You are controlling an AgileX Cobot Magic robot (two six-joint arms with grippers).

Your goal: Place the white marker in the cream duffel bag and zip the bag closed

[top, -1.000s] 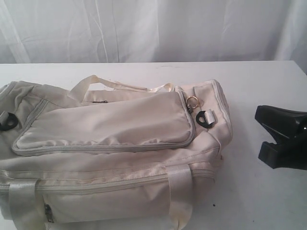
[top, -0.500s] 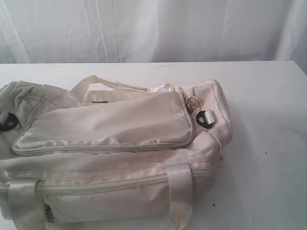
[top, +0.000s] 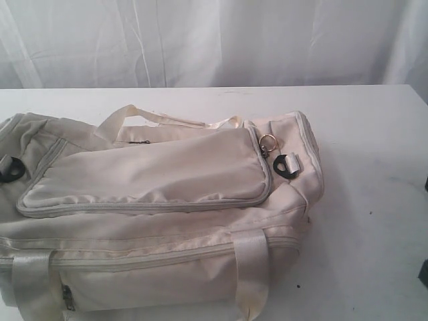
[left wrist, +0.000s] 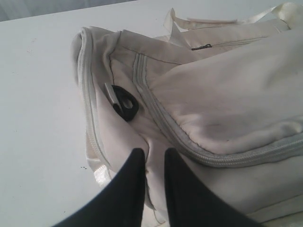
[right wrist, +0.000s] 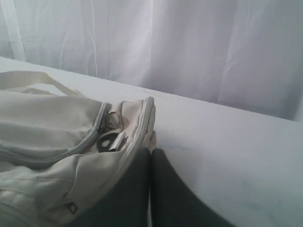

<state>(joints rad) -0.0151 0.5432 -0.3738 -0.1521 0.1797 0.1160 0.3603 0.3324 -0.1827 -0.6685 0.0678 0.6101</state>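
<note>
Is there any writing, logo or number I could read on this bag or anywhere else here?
None can be read in any view.
cream duffel bag: plain fabric, no brand or print showing.
small dark tab low on its front: too small and blurred to tell if it carries text.

Cream duffel bag (top: pixel 154 221) lying lengthwise on the bench (top: pixel 361 127) before me, soft and slumped. Curved top flap (top: pixel 147 177) flat, grey zip (top: pixel 134 207) round its edge, ring pull (top: pixel 267 142) at the right end beside a black strap loop (top: pixel 287 165); webbing handles (top: pixel 250 267) drooping.
</note>
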